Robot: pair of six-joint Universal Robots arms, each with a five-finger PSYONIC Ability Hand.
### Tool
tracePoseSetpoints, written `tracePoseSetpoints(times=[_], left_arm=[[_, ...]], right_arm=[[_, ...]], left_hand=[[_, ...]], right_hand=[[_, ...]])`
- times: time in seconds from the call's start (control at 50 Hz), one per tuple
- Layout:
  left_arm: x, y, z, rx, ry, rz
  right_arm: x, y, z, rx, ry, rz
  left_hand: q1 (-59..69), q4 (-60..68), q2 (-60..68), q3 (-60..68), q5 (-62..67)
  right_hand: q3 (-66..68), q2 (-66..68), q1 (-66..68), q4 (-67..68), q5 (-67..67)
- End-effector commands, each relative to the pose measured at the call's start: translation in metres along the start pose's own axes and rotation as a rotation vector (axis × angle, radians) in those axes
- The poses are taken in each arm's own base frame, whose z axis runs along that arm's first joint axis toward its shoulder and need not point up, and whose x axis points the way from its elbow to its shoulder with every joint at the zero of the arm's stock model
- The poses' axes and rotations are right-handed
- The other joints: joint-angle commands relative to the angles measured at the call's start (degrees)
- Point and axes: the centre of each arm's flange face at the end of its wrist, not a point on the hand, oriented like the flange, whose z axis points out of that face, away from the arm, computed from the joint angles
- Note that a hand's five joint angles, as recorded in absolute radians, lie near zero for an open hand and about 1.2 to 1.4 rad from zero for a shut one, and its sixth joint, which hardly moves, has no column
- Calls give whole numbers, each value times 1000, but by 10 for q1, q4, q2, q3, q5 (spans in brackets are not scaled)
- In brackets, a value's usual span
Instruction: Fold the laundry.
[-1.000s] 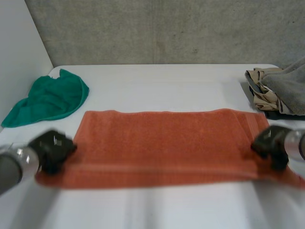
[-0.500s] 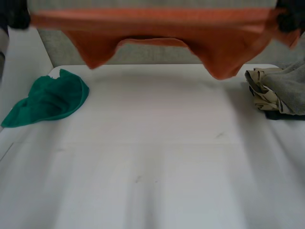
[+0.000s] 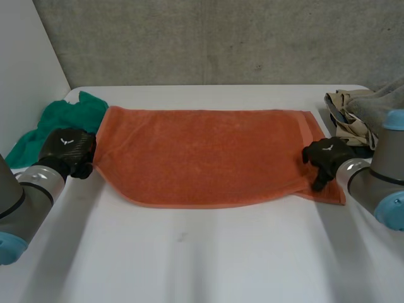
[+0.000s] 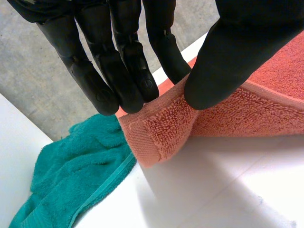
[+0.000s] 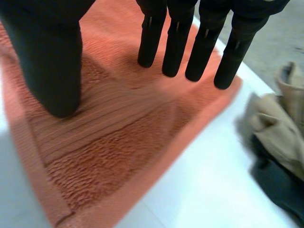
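On the white surface (image 3: 208, 265), the orange terry towel (image 3: 202, 154) lies spread out. Your left robot hand (image 3: 66, 151) pinches its corner, and the right robot hand (image 3: 327, 156) is relaxed over it. Free the left, then regrasp.

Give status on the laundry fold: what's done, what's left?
Done: the orange towel lies on the table, spread out, not yet folded; the underside shows at its left end. In hand: the left hand pinches that end; the right hand is open at the right end. Left: all the folds, the crumpled green towel, the clothes pile.

Flat orange terry towel (image 3: 208, 154) on white table (image 3: 208, 252), left hand (image 3: 66, 151) at one end, right hand (image 3: 325, 158) opposite, crumpled green cloth (image 3: 63, 115) nearby.
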Motion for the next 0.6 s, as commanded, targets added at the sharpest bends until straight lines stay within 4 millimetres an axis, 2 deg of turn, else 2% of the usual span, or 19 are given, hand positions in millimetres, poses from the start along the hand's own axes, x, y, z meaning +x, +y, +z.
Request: tracePoseSetpoints(times=[0.02,0.16,0.26,0.32,0.46,0.6], left_arm=[[-8,-4,-2,8,-22,-6],[-7,-4,-8,11,-8,-15],[-8,-3,-8,11,-6,-21],[-9,-4,-8,12,-6,-26],[-11,-5,-8,17,-11,-32],[-11,-5,-7,16,-13,-33]], right_arm=[[36,-23,-32,30,129,131],[33,-11,-51,1,59,122],[21,9,-63,-12,-21,12],[16,17,-65,12,-63,-30],[7,31,-62,16,-122,-30],[10,34,-53,35,-101,-52]], left_hand=[[130,115,113,117,133],[130,115,113,117,133],[130,115,113,117,133],[130,115,113,117,133],[130,115,113,117,133],[130,115,113,117,133]], right_hand=[[-21,-18,-22,-23,-9],[13,16,11,11,25],[161,164,159,158,173],[196,199,195,194,208],[81,84,79,78,93],[17,20,15,14,29]])
